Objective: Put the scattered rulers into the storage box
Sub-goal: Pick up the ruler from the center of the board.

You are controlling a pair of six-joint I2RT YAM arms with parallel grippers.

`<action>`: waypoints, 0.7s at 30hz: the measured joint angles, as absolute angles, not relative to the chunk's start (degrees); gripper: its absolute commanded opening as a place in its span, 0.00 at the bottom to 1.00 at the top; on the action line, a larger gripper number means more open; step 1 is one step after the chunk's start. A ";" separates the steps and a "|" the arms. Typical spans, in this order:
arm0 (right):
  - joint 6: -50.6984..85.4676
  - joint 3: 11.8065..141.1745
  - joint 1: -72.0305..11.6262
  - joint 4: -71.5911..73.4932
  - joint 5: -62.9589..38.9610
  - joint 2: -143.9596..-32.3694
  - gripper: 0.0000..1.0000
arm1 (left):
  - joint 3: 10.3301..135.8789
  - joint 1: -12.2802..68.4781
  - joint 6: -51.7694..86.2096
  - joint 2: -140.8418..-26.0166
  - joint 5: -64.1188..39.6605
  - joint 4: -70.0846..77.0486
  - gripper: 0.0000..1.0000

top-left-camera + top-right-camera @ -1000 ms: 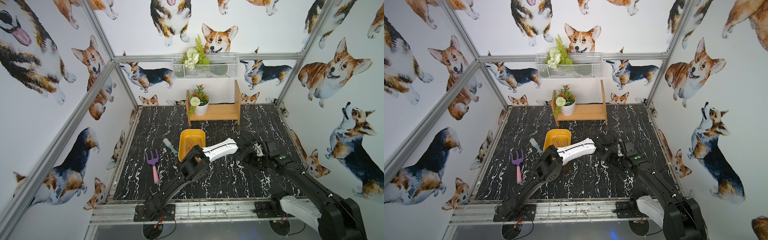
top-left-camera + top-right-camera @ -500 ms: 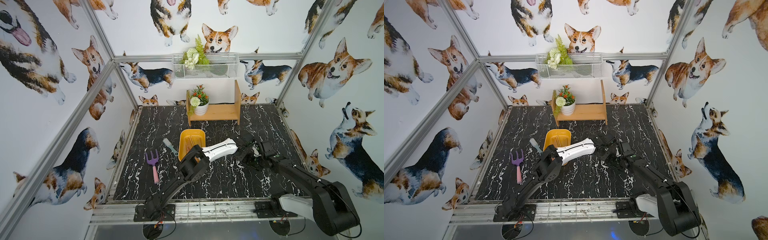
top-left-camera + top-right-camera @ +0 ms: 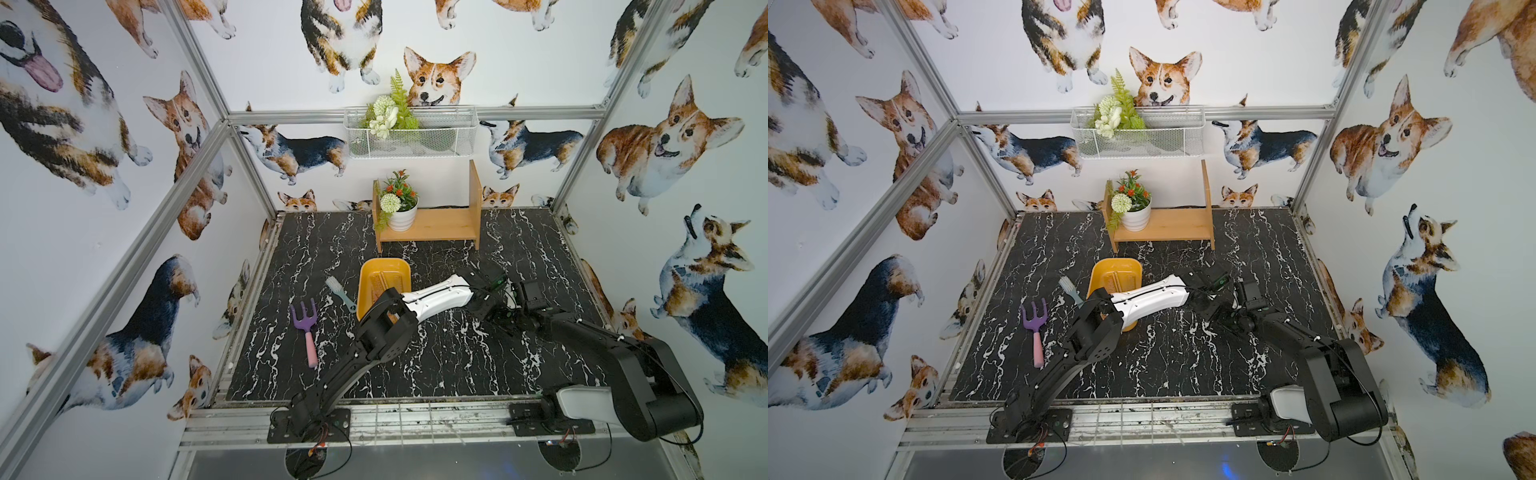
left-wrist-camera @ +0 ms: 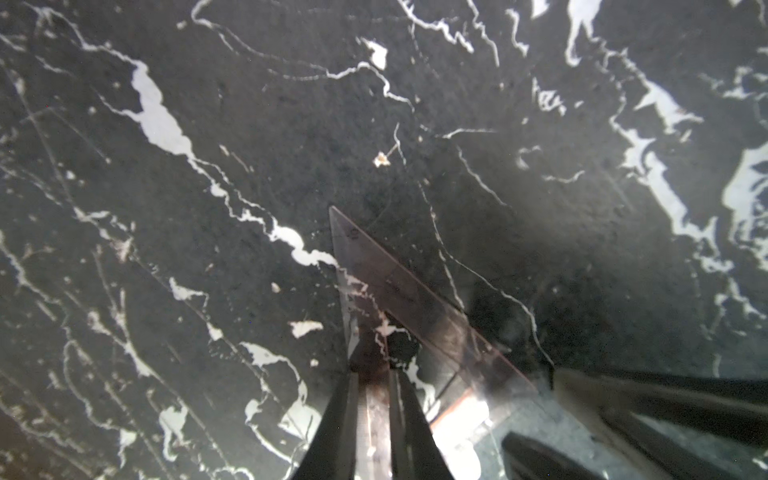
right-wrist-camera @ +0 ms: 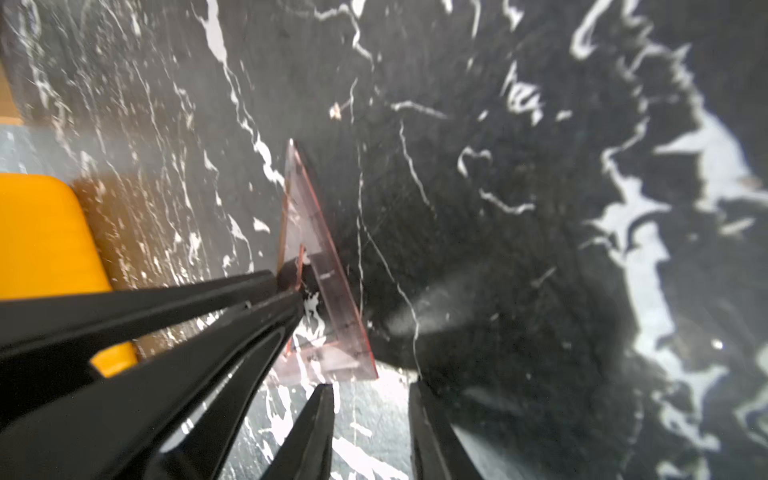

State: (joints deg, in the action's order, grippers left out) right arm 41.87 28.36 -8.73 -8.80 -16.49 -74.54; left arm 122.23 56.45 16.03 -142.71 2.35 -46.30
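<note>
Clear plastic set square (image 5: 330, 299) hangs pinched in our left fingers (image 5: 199, 307) over the counter (image 5: 498, 208), just beside the mustard storage box (image 5: 41, 232); our right fingers (image 5: 309, 436) stand apart, empty, seemingly to steady it.

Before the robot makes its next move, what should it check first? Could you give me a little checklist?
1. Left pincer shut on the set square: ok.
2. Right pincer clear of the square: cannot tell; it is open, right at its corner.
3. Set square lifted off the table: cannot tell.
4. Room in the storage box: cannot tell; rulers lie inside, its near end is hidden.
5. Purple rake and brush away from both pincers: ok.
</note>
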 measured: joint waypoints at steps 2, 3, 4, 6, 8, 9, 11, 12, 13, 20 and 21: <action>41.87 28.08 -7.42 -6.83 -17.82 -75.37 0.32 | 122.17 56.40 16.03 -142.67 2.20 -46.19 0.18; 41.87 28.03 -6.92 -5.91 -18.28 -75.96 0.32 | 122.15 56.36 16.03 -142.65 2.13 -46.15 0.18; 41.87 28.01 -6.59 -4.75 -18.98 -76.64 0.31 | 122.10 56.34 16.03 -142.65 2.04 -46.13 0.18; 41.89 28.01 -6.20 -2.61 -20.34 -77.89 0.31 | 122.06 56.31 16.03 -142.65 1.93 -46.13 0.18; 42.02 27.88 -5.96 -0.51 -21.69 -79.07 0.31 | 121.91 56.25 16.08 -142.61 1.67 -46.06 0.18; 42.04 27.79 -5.93 0.12 -22.00 -79.33 0.30 | 121.84 56.23 16.08 -142.58 1.48 -46.00 0.18; 42.57 27.57 -5.89 2.17 -22.72 -80.16 0.27 | 121.75 56.07 16.08 -142.56 1.54 -45.69 0.17; 42.76 27.46 -5.89 2.94 -22.90 -80.49 0.25 | 121.67 56.01 16.01 -142.56 1.56 -45.52 0.17; 42.87 27.35 -5.89 3.84 -23.11 -80.97 0.25 | 121.51 55.99 15.86 -142.50 1.69 -45.36 0.17; 43.38 26.98 -5.89 4.51 -23.18 -80.82 0.14 | 121.25 56.01 15.59 -142.30 2.50 -44.93 0.17; 43.42 27.00 -5.91 4.05 -23.05 -80.60 0.12 | 121.12 56.01 15.59 -142.19 2.55 -44.82 0.17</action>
State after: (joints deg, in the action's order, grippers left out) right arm 43.42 27.00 -5.91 4.05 -23.05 -80.60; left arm 121.12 56.01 15.59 -142.19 2.55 -44.82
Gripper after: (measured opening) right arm 0.160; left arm 0.176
